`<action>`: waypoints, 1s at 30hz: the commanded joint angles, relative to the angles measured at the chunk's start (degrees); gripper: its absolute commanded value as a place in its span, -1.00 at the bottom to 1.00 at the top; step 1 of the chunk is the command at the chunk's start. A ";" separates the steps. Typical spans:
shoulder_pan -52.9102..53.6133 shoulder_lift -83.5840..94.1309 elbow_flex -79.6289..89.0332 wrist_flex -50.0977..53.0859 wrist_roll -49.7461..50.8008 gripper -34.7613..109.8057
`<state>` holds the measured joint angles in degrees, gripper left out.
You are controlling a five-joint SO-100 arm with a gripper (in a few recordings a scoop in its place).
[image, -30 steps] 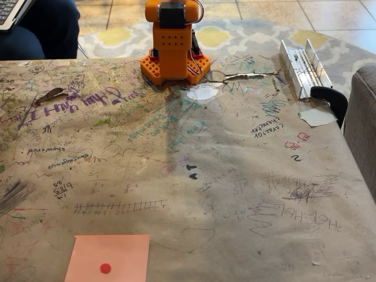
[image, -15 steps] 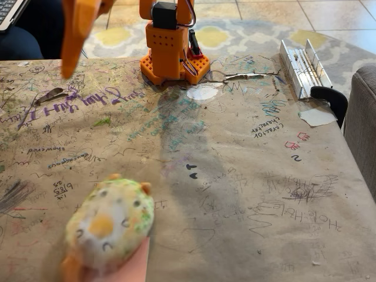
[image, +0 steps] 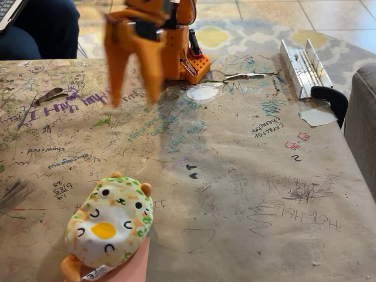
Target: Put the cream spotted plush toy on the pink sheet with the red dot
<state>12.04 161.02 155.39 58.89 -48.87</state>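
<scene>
The cream spotted plush toy (image: 109,226) already rests on the pink sheet with the red dot (image: 130,267). The hand (image: 133,100) hangs well behind it, nearer the robot's base, wide and empty; retreating upward should avoid nudging it.

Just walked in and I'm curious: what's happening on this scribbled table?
An orange robot arm's gripper hangs open and empty above the scribbled brown paper table, its image blurred. The rounded cream plush toy with orange and green spots already lies near the front edge, covering most of the salmon-pink paper sheet. Nothing is touching the toy.
</scene>
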 commanded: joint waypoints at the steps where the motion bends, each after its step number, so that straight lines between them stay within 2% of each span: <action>1: -6.59 32.61 7.21 11.51 3.25 -0.01; 4: -7.29 27.60 7.47 11.25 10.72 0.01; 11: -5.45 32.26 21.71 5.80 23.99 0.08; 17: -5.45 32.26 21.45 6.68 26.28 0.06; 24: -5.45 32.26 21.01 9.67 24.79 -0.05; 26: -6.86 32.26 21.18 9.84 22.85 -0.08; 28: -10.55 32.26 21.97 10.28 15.91 -0.10; 29: -13.10 32.26 23.20 10.81 7.73 -0.10; 30: -16.08 32.26 25.75 11.51 -7.21 -0.09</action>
<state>0.88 193.10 178.42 69.08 -33.75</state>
